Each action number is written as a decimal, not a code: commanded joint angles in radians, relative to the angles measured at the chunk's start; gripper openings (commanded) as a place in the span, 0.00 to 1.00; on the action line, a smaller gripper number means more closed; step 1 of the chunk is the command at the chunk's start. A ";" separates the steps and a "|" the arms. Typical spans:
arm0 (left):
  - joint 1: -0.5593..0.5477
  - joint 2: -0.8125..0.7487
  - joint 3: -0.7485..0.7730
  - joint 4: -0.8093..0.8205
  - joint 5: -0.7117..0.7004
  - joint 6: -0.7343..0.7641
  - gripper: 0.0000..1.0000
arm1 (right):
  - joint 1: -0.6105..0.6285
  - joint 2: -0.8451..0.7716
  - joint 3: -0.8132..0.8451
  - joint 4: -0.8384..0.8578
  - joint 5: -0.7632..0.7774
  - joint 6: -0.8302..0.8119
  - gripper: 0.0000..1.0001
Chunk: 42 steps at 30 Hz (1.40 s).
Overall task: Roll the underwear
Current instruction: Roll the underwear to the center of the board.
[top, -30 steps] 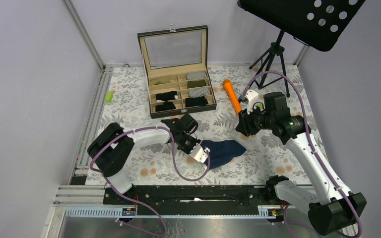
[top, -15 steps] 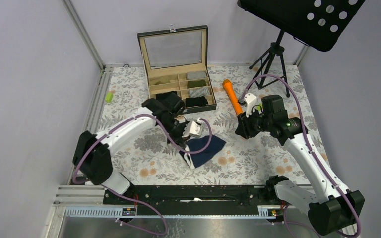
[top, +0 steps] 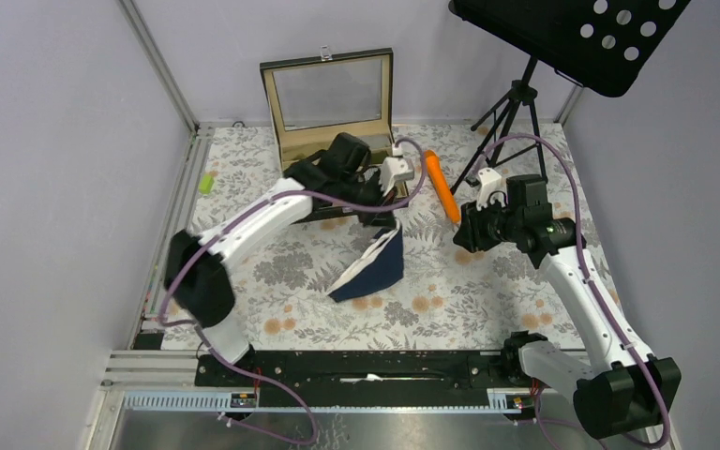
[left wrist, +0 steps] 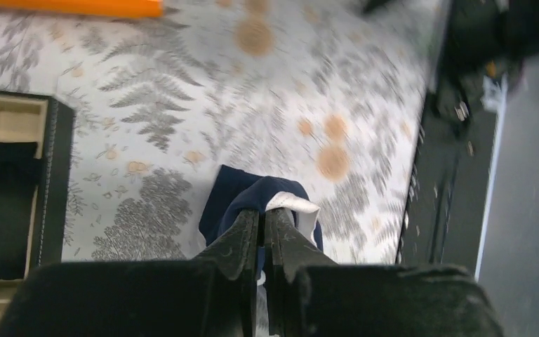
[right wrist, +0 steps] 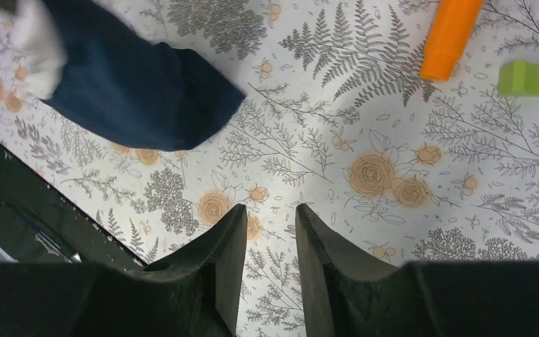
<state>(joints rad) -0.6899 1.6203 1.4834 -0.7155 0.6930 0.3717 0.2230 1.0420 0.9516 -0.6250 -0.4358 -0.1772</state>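
My left gripper (top: 382, 223) is shut on the white-trimmed edge of the navy blue underwear (top: 372, 269) and holds it lifted, so it hangs down over the table's middle. In the left wrist view my left gripper (left wrist: 262, 214) pinches the navy fabric (left wrist: 253, 199) between its closed jaws. My right gripper (top: 461, 234) is open and empty, hovering to the right of the garment. In the right wrist view my right gripper (right wrist: 271, 210) is above bare tablecloth, with the navy underwear (right wrist: 137, 88) at the upper left.
An open compartment box (top: 335, 100) with rolled dark items stands at the back, partly hidden by my left arm. An orange stick (top: 440, 183) lies right of it, also in the right wrist view (right wrist: 449, 35). A light-green cylinder (top: 206, 183) lies far left. A tripod stand (top: 516, 108) stands back right.
My left gripper has lifted the navy underwear off the table and carried it up and back toward the box. My right gripper has drifted slightly right and stays open.
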 commanded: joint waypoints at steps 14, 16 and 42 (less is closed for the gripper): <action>0.306 0.182 -0.118 0.231 -0.217 -0.531 0.00 | 0.248 0.090 0.040 0.014 -0.066 -0.132 0.38; 0.316 0.193 -0.128 0.198 -0.180 -0.425 0.00 | 0.381 0.140 0.064 0.013 -0.043 -0.193 0.38; 0.406 0.120 -0.224 0.295 0.054 -0.465 0.00 | 0.883 0.769 0.232 0.433 0.147 -0.353 0.43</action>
<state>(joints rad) -0.2893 1.7821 1.2533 -0.4652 0.7055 -0.0818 1.0901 1.7878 1.1492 -0.2539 -0.3424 -0.5362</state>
